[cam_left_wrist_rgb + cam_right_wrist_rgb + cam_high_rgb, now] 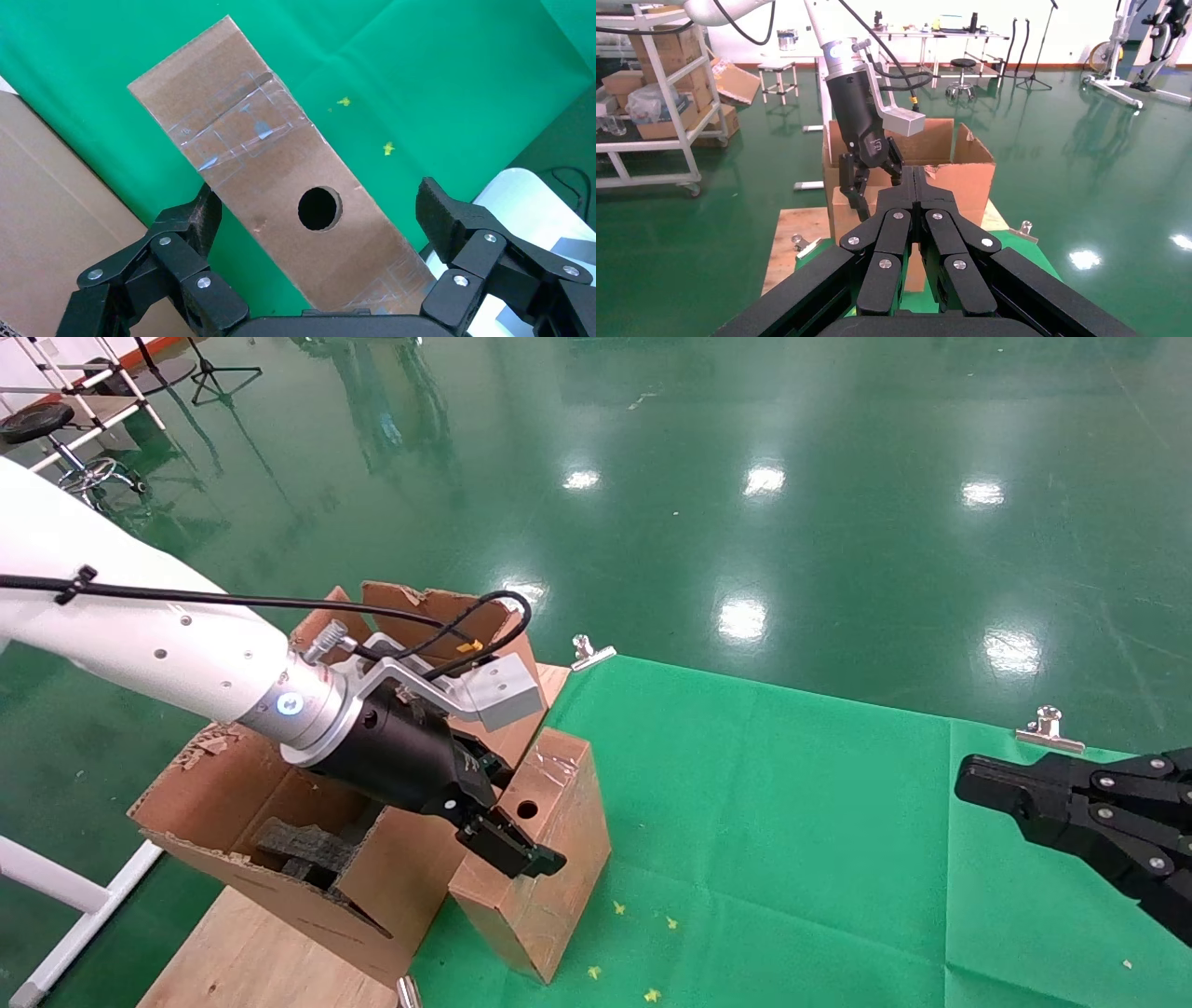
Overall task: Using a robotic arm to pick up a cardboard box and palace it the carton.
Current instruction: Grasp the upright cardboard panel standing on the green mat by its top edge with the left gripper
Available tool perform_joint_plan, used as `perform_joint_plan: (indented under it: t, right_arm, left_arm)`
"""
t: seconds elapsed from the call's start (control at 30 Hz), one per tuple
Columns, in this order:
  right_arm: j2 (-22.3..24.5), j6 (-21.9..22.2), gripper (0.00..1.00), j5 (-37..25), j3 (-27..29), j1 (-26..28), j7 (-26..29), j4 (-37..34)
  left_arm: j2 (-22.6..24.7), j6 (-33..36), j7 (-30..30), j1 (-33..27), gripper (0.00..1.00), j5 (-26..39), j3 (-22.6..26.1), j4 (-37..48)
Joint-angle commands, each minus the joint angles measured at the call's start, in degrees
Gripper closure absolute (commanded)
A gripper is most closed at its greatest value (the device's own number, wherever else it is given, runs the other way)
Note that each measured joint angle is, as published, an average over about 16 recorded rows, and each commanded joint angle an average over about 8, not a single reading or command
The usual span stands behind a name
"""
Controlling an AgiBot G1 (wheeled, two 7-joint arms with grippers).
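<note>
The small cardboard box [559,859], with a round hole and clear tape, stands on the green cloth, beside the carton [242,794]. The carton is large, has ragged flaps and holds black foam [303,850]. The white robotic arm [140,635] reaches over it. My left gripper [507,822] is open just above the box's holed face. In the left wrist view the box [281,175] lies between the open fingers [200,221] of the left gripper [320,210]. My right gripper [968,784] is shut and empty at the right, and it also shows in the right wrist view [916,175].
A green cloth [792,822] covers the table, held by metal clips [591,652] [1048,727]. The carton rests on a wooden board [251,952] at the cloth's left edge. Small yellow scraps [619,907] lie on the cloth. A white frame bar [56,896] stands at the far left.
</note>
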Motion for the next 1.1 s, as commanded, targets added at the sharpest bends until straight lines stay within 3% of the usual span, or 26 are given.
perform_joint_plan:
  t: [0.03, 0.1, 0.17, 1.1]
  right_arm:
    - [0.0, 0.0, 0.00, 0.0, 0.0, 0.0, 0.0, 0.0]
    - [0.0, 0.0, 0.00, 0.0, 0.0, 0.0, 0.0, 0.0]
    - [0.0, 0.0, 0.00, 0.0, 0.0, 0.0, 0.0, 0.0]
    - [0.0, 0.0, 0.00, 0.0, 0.0, 0.0, 0.0, 0.0]
  left_arm:
    - [-0.1, 0.0, 0.2, 0.0, 0.64, -0.1, 0.0, 0.0]
    - [-0.1, 0.0, 0.1, 0.0, 0.88, -0.1, 0.0, 0.0]
    - [0.0, 0.0, 0.1, 0.0, 1.00, -0.1, 0.0, 0.0]
    - [0.1, 0.0, -0.1, -0.1, 1.00, 0.1, -0.1, 0.2]
